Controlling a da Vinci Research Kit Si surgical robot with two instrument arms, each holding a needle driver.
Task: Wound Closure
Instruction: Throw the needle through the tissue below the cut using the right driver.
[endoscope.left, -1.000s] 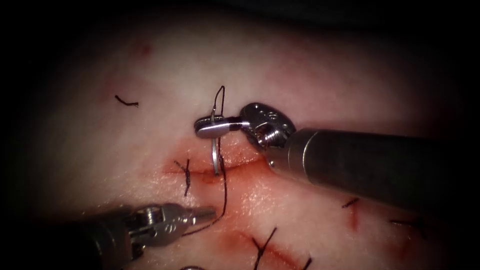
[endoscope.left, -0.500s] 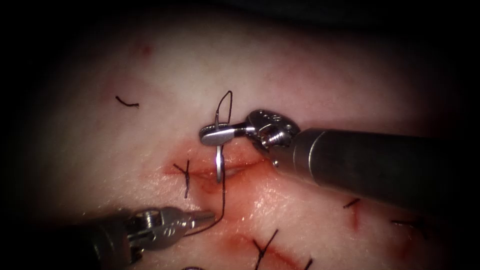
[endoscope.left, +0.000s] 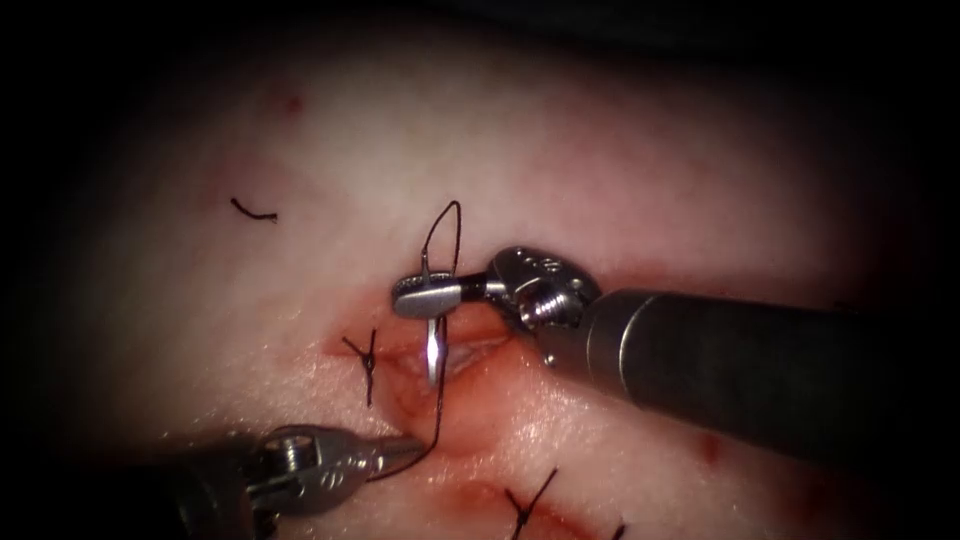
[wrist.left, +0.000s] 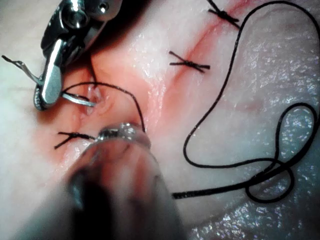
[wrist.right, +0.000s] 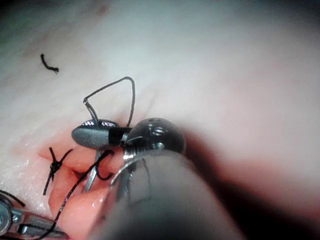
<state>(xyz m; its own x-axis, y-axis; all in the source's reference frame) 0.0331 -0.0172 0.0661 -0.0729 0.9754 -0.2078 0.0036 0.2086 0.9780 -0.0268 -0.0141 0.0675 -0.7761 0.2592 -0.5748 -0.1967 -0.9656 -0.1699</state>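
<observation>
The right tool (endoscope.left: 425, 296) pinches the needle (endoscope.left: 432, 345) near its thread end, the point dipping into the open cut (endoscope.left: 470, 350) in the tissue (endoscope.left: 600, 180). The left tool (endoscope.left: 395, 455) has its jaws pressed on the skin just below the cut. A firm, square grip should keep the needle from twisting. A finished stitch (endoscope.left: 368, 360) sits just left, and slack thread loops nearby.
</observation>
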